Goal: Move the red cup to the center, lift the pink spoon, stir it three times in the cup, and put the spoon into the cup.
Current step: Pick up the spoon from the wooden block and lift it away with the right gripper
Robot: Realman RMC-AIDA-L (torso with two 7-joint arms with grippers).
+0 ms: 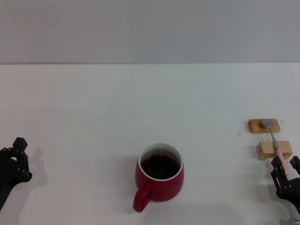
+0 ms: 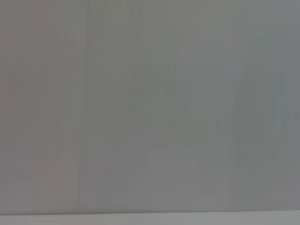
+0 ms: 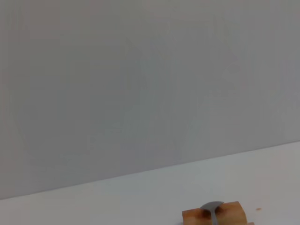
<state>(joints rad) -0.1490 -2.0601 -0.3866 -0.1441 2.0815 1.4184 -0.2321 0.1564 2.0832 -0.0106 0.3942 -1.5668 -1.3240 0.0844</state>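
The right gripper (image 1: pixel 285 164) sits at the pink spoon (image 1: pixel 274 140), fingers apart around its handle end. The left gripper (image 1: pixel 16 159), far left of the red cup (image 1: pixel 159 177): cannot tell.

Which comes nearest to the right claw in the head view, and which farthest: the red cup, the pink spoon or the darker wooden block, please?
From the right claw, at the table's near right:
1. Pink spoon, its handle end just beside the claw.
2. Darker wooden block, farther back on the right, under the spoon's bowl.
3. Red cup, at the centre, to the left.
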